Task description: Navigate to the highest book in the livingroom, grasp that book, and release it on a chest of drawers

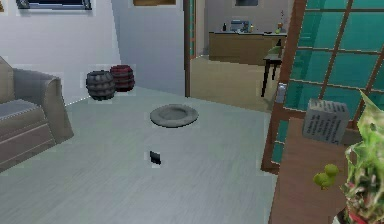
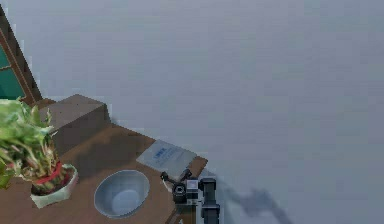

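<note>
Just beside the gripper [image 2: 181, 189], whose load I cannot tell, lies what seems a book [image 2: 167, 156].

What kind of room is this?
Probably a living room in a house: a beige cushioned armchair, a green leafy plant in a pale pot on a brown wooden tabletop, and a wooden door with teal glass panes.

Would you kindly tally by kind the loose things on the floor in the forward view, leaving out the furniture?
Ribbed barrels: 2, the dark grey ribbed barrel and the dark red ribbed barrel
Flat round grey disc: 1
Small dark block: 1
Total: 4
</note>
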